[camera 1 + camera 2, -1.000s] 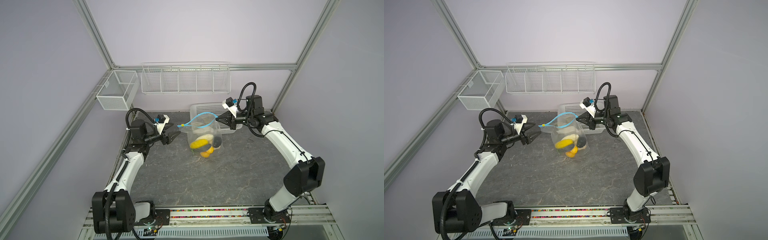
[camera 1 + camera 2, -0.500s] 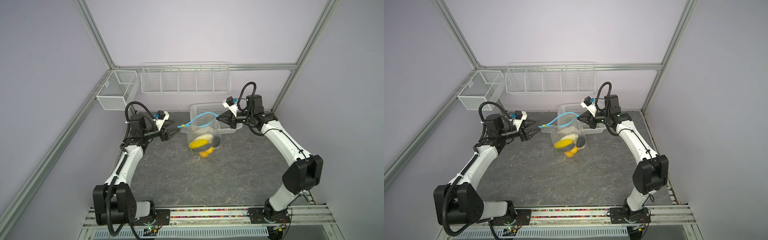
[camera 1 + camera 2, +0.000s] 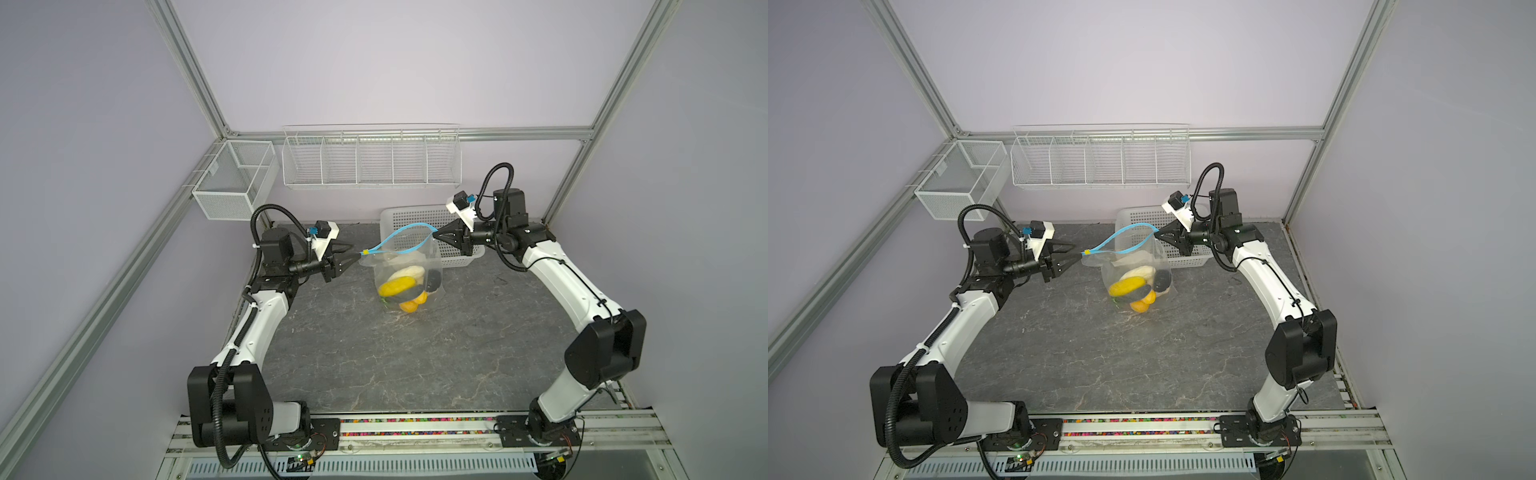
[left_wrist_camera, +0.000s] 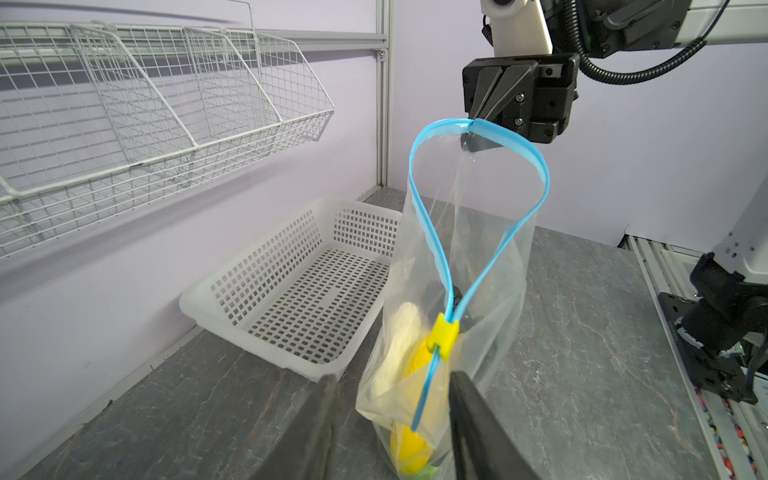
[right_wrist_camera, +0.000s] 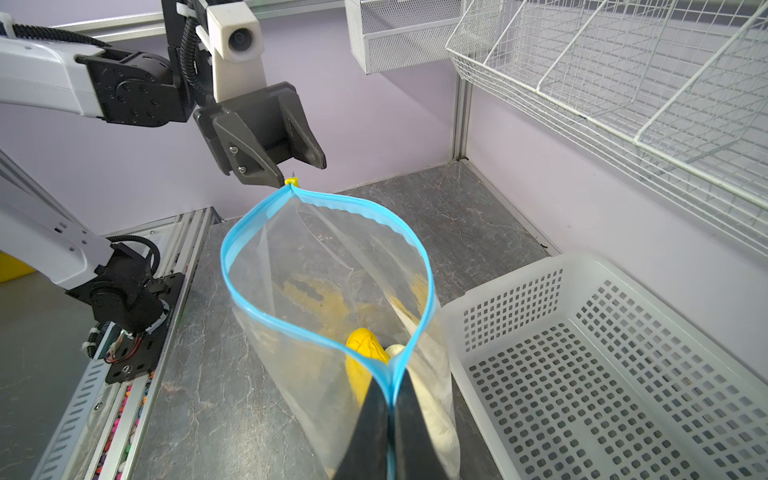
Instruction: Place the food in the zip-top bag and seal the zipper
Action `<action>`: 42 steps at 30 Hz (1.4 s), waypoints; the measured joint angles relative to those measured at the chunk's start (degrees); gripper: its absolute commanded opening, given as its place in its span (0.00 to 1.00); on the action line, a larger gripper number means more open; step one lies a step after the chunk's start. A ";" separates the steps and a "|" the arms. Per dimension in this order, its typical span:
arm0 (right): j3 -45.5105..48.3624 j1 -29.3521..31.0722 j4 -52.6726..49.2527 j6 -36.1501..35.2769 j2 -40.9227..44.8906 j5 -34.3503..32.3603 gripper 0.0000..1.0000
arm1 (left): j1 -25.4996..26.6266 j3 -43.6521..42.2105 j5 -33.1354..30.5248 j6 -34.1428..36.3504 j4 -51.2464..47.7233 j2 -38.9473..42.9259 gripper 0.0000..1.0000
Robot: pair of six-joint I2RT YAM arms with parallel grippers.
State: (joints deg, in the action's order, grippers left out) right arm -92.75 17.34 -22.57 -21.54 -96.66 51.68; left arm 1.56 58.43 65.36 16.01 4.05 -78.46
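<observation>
- The bag (image 3: 415, 259) hangs upright over mid-table from my right gripper (image 3: 435, 236), which is clamped on one end of the zipper (image 5: 225, 257). The mouth gapes in a wide loop, and the food (image 3: 399, 286) is heaped at the bottom.
- My left gripper (image 5: 296, 173) is at the bag's other end. Its jaws are partly apart with the strip's tail between them, not pinched, and the yellow slider (image 4: 444, 334) is just ahead of the tips.
- The basket (image 5: 515, 278) lies just behind the bag on the right arm's side — I can't tell whether they touch.
- The wire rack (image 3: 370, 158) and mesh box (image 3: 232, 187) hang on the walls, above and well behind the bag.
- In front of the bag the table (image 3: 374, 365) lies open to the front rail (image 3: 415, 432) — there is room either side too.
</observation>
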 measured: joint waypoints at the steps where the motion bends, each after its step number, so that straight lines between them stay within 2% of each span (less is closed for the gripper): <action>1: 0.00 0.00 0.02 0.09 0.00 -0.02 0.06 | 0.00 -0.07 0.15 -0.59 0.48 -0.31 0.41; 9: 0.02 0.00 0.15 0.17 0.00 -0.46 0.06 | 0.00 -1.90 1.79 -7.28 6.73 -1.07 0.31; 15: 0.02 -0.02 0.17 0.37 0.00 -1.07 0.06 | 0.24 -1.99 2.62 -11.85 11.26 -2.08 0.11; 17: 0.02 -0.02 0.17 0.39 0.00 -1.14 0.06 | 0.39 -2.01 2.58 -13.05 11.82 -2.25 0.09; 20: 0.02 -0.02 0.17 0.55 0.00 -1.29 0.06 | 0.48 -2.01 2.56 -13.66 11.87 -2.27 0.12; 23: 0.02 -0.07 0.22 0.57 0.00 -1.31 0.06 | 0.48 -2.08 2.43 -13.46 11.02 -2.23 0.26; 26: 0.02 -0.07 0.44 0.61 0.00 -1.29 0.06 | 0.50 -2.38 2.16 -12.96 10.25 -2.05 0.36; 31: 0.02 -0.07 0.66 0.81 -0.02 -1.31 0.06 | 0.79 -2.99 2.01 -12.55 9.64 -1.99 0.36; 37: 0.02 -0.07 0.68 0.98 -0.02 -1.33 0.06 | 1.09 -3.04 2.01 -12.28 9.09 -1.99 0.24; 42: 0.02 -0.09 0.79 1.22 -0.02 -1.64 0.07 | 1.33 -3.17 1.40 -11.74 7.78 -1.31 0.00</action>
State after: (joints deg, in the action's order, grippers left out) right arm -92.73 17.26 -21.78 -20.32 -96.68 50.04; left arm 2.90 55.27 66.76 4.27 11.84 -79.77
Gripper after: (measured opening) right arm 0.068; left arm 0.070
